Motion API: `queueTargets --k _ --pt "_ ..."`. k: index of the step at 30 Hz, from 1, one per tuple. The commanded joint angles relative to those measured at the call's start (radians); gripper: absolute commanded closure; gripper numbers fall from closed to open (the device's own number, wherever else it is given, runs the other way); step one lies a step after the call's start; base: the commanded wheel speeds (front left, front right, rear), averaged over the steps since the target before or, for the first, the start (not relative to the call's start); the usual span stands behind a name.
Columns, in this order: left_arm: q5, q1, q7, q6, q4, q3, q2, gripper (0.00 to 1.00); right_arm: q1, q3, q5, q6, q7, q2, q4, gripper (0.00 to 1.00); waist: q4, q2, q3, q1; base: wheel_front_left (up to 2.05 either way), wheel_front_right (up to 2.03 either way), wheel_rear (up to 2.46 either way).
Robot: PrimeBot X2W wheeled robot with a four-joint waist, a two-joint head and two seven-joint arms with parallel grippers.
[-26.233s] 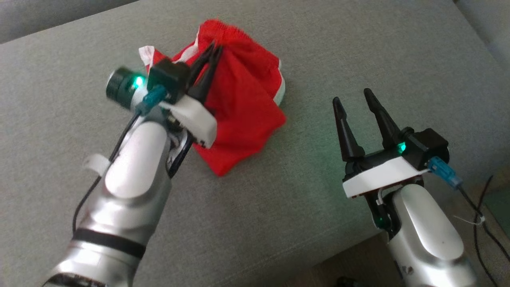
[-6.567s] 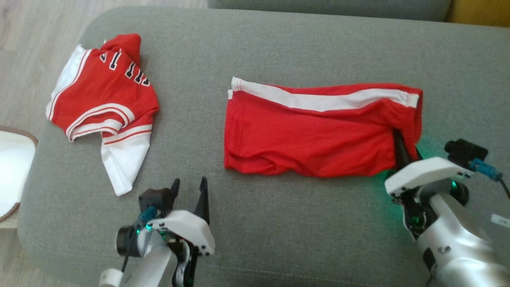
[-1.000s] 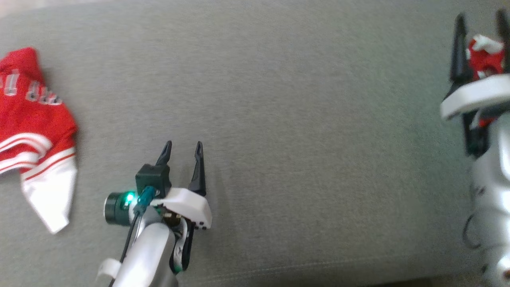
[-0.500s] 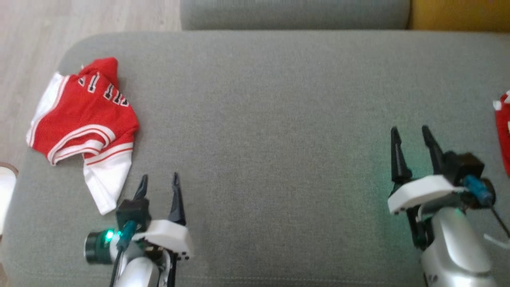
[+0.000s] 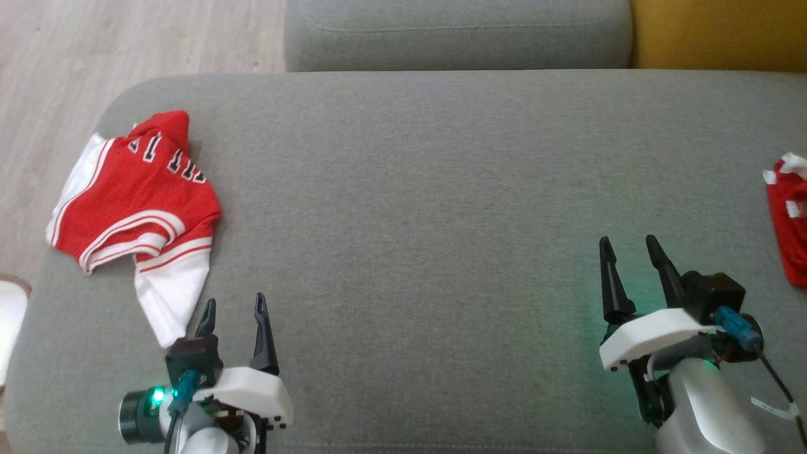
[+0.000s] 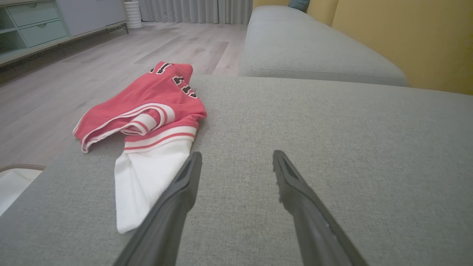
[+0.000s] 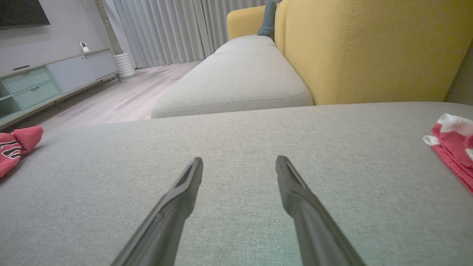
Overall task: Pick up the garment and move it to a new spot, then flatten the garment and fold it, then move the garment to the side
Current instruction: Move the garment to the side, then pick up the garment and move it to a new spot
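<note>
The folded red garment with white trim [image 5: 788,221] lies at the far right of the grey cushion [image 5: 416,208], cut off by the head view's edge; the right wrist view catches its corner [image 7: 452,142]. My right gripper [image 5: 627,243] stands open to the left of it, apart from it, nothing between its fingers [image 7: 184,184]. My left gripper [image 5: 233,306] is open too, low at the front left, empty, its tips [image 6: 192,173] just right of a white sleeve.
A crumpled red and white jersey with lettering [image 5: 135,202] lies at the cushion's left end [image 6: 147,114]. Wood floor [image 5: 50,75] lies beyond the left edge. Another grey cushion [image 5: 454,31] and a yellow backrest [image 5: 719,31] stand behind. A pale round object [image 5: 9,315] sits low left.
A second ago my right gripper was already open and empty, left of the red garment; it has moved only a little. The head camera has shifted, so the scene slid.
</note>
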Motion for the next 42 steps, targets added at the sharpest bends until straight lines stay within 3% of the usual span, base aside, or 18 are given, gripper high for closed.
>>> queueTargets --k 1,11,18,22,30,38,42 --pt "0.005 -0.036 -0.005 -0.001 -0.037 0.028 0.008 0.00 -0.027 0.029 0.000 0.007 -0.010 0.005 -0.034 0.00 0.021 0.0000 0.005 0.0000 0.00 0.00 0.00" --pt "0.001 -0.030 -0.005 0.001 -0.050 0.026 0.008 0.00 0.002 0.068 0.018 0.007 -0.010 0.005 -0.038 0.00 0.229 0.0000 0.000 0.0000 0.00 0.00 0.00" --pt "0.020 0.022 -0.005 -0.009 -0.042 0.099 0.008 0.00 0.017 0.115 0.058 0.007 -0.010 0.005 -0.047 0.00 0.397 0.0000 -0.010 0.0000 0.00 0.00 0.00" --pt "0.030 0.046 -0.005 -0.027 -0.040 0.140 0.008 0.00 0.019 0.140 0.073 0.007 -0.010 0.005 -0.049 0.00 0.451 0.0000 -0.011 0.0000 0.00 0.00 0.00" --pt "0.013 0.052 -0.005 -0.057 -0.045 0.186 0.008 0.00 0.007 0.171 0.071 0.007 -0.010 0.005 -0.050 0.00 0.456 0.0000 0.016 0.0000 0.00 0.00 0.00" --pt "-0.042 -0.064 -0.005 -0.098 0.001 0.240 0.008 0.00 -0.042 0.190 0.037 0.007 -0.010 0.005 -0.074 0.00 0.374 0.0000 0.113 0.0000 0.00 0.00 0.00" --pt "-0.042 -0.160 -0.005 -0.142 0.029 0.263 0.012 0.00 -0.073 0.184 0.004 0.007 -0.010 -0.001 -0.098 0.00 0.330 0.0000 0.175 0.0000 0.00 0.00 0.00"
